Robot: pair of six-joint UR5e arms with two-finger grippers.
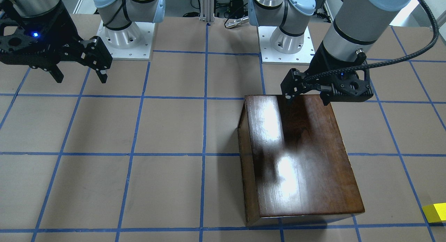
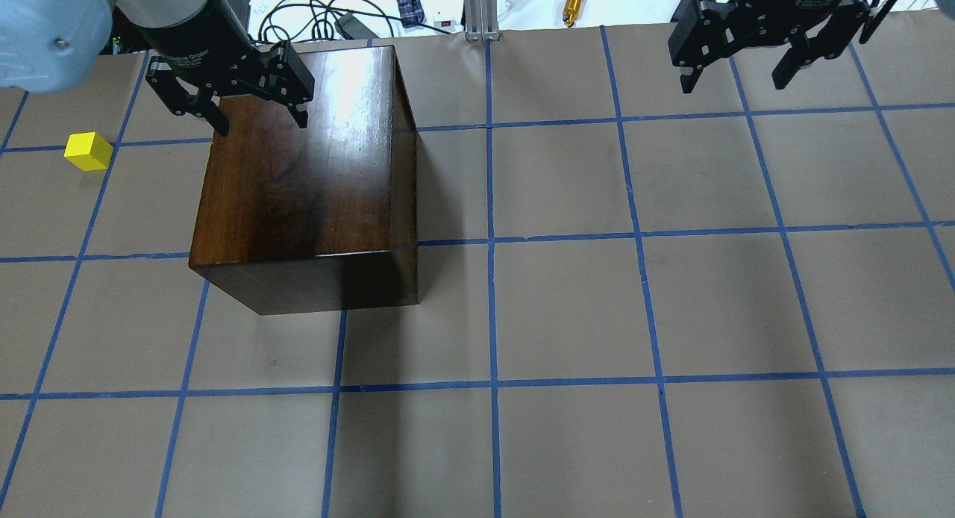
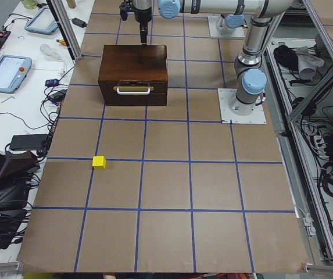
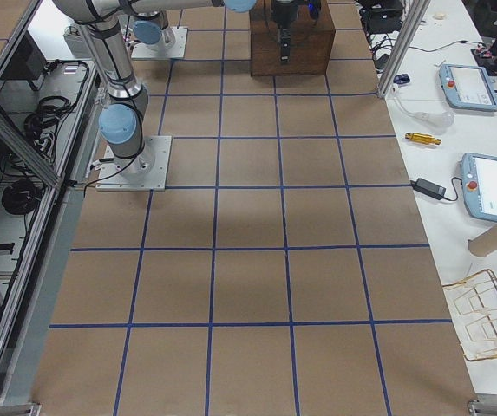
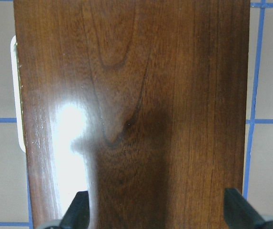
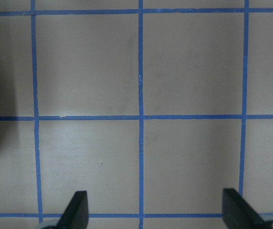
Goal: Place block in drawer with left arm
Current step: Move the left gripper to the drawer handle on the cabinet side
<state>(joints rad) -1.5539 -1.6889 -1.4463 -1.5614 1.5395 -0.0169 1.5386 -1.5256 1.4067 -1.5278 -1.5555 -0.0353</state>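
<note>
**Left arm over shut box, block waiting to the side.** The left gripper (image 2: 261,121) is pictured poised above the lid of the wooden box (image 2: 298,182), its fingers spread wide and nothing held between them. The yellow block (image 2: 88,151) is seen on the bare table (image 2: 567,309), off to the robot's left of the box and well apart from it. The drawer (image 3: 125,97) is shown shut. Its dark front lies flush with the box, and its metal pull (image 3: 133,89) faces the table's left end, the side on which the block lies.

The coming move is judged to turn on that one relation. From the gripper, both pull and block are to be found leftward and downward, past the lid's left edge, the pull first and the block farther out. The pull's long axis is laid along the drawer front, crosswise to the line between the fingertips, so little turning of the wrist should be needed. The block, being a cube, offers no long axis to be matched.

In the left wrist view only the polished lid is framed between the fingertips, with a pale sliver of the pull visible beyond its edge. The block is not caught there.

The right gripper (image 2: 733,81) is held parted and empty over open table, far from box and block alike, so the left arm is much the nearer. The task is judged to be at its start, with the drawer yet to be opened and the block yet to be lifted.
</note>
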